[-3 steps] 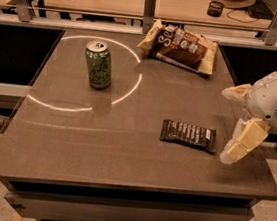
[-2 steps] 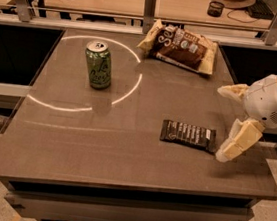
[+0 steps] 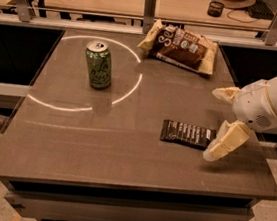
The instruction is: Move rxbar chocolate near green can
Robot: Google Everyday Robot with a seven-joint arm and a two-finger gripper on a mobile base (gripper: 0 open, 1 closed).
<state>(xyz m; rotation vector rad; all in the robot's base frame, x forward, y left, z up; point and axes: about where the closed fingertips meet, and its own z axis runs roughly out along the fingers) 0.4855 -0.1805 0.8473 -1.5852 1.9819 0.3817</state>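
3 things lie on the dark counter (image 3: 97, 158): the green can (image 3: 98, 65), the rxbar chocolate (image 3: 186, 133) and a crinkly brown-and-cream snack bag (image 3: 181, 48). The can stands upright towards the back left, inside a pale ring of light (image 3: 63, 107) on the surface. The bag lies at the back edge, right of the can. The rxbar chocolate lies flat near the right front of the counter, well apart from the can, its long side running left to right.

The pincer (image 3: 212, 124) reaches in from the right on a white arm (image 3: 270, 103). Its 2 cream fingers (image 3: 228, 141) are spread wide and grip nothing. The nearer finger overlaps the bar's right end; whether it touches the wrapper is unclear. The farther finger hangs above the counter behind the bar.
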